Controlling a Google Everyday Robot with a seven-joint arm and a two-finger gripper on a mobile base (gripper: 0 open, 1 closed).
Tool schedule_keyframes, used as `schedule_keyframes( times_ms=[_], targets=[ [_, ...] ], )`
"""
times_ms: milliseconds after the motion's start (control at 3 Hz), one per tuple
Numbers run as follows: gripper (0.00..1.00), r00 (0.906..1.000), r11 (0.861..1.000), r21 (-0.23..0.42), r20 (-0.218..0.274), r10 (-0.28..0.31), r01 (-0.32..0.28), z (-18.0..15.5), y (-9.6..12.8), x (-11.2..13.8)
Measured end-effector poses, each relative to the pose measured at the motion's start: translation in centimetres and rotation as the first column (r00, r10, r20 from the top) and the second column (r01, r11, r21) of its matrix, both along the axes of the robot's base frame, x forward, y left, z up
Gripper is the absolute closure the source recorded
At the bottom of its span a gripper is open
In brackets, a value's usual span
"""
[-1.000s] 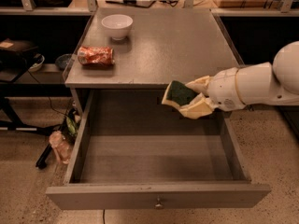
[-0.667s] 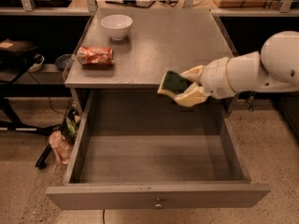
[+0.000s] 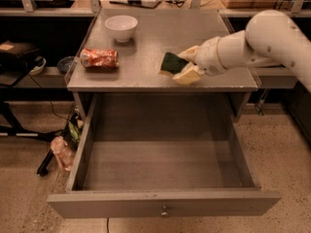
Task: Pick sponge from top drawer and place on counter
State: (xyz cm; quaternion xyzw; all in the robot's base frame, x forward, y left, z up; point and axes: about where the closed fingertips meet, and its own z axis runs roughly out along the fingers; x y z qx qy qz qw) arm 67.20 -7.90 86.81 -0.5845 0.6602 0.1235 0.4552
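The sponge (image 3: 172, 63), dark green on top with a pale yellow edge, is held between the fingers of my gripper (image 3: 182, 65). The gripper reaches in from the right on a white arm and holds the sponge over the front right part of the counter (image 3: 146, 42). I cannot tell whether the sponge touches the surface. The top drawer (image 3: 160, 149) is pulled fully open below the counter, with nothing in it. Its front panel carries a small brass knob (image 3: 165, 210).
A white bowl (image 3: 121, 27) stands at the counter's back left. A crushed red-orange can (image 3: 99, 58) lies on its left side. A pale shelf with metal posts and cables runs behind. Clutter sits on the floor left of the cabinet (image 3: 63, 149).
The gripper has carried the sponge up from above the drawer's back right and leftward, so that it now sits over the counter's front right part.
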Motion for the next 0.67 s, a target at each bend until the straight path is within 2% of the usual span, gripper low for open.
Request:
schedule_keyframes(
  times_ms=[333,667],
  targets=[
    [1.00,0.9998,1.000,-0.022,0.019,-0.002,0.002,-0.4,0.4,4.1],
    [1.00,0.9997,0.998,-0.053,0.017,-0.017,0.018,-1.8,0.4,7.4]
  ],
)
